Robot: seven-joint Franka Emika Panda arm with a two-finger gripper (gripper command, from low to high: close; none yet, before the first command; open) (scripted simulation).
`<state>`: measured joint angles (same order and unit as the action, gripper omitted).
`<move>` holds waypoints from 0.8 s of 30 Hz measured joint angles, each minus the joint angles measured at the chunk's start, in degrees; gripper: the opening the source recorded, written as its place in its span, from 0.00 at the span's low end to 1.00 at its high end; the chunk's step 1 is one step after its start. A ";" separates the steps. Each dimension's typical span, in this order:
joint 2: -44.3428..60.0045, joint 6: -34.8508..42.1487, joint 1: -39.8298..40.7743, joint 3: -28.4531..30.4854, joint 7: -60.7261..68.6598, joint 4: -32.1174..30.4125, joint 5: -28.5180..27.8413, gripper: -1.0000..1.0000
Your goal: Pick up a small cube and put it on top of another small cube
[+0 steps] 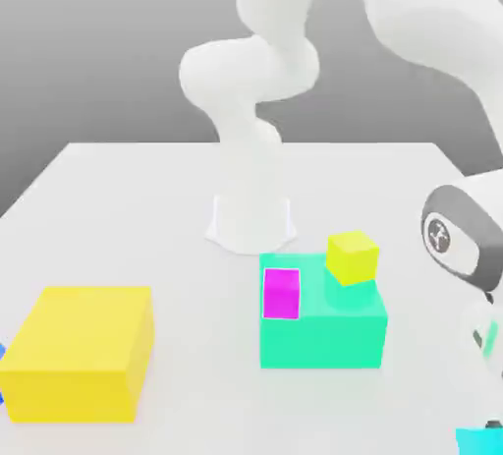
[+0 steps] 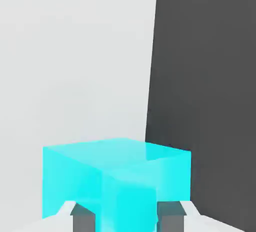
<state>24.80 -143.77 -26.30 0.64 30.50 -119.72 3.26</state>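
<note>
The fingers (image 2: 121,220) are clamped on the cyan cube (image 2: 117,178) at the bench (image 1: 147,198) edge; the yellow cube (image 1: 353,256) sits atop the teal block (image 1: 324,330).

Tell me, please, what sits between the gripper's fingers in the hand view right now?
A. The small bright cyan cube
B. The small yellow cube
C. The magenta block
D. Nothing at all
A: in the hand view the gripper is shut on the small cyan cube, with a finger pressed against either side of it.
</note>
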 joint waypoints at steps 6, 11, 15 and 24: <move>-10.68 3.82 3.49 -3.95 15.36 -8.39 3.99 0.00; -20.06 6.93 4.19 -5.22 28.59 -15.49 7.14 0.00; -27.88 9.27 3.38 -4.94 38.55 -21.23 8.47 0.00; -46.26 13.49 0.50 -3.22 57.42 -34.44 6.22 0.00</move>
<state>-21.46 -130.28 -25.80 -2.58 87.92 -154.16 9.48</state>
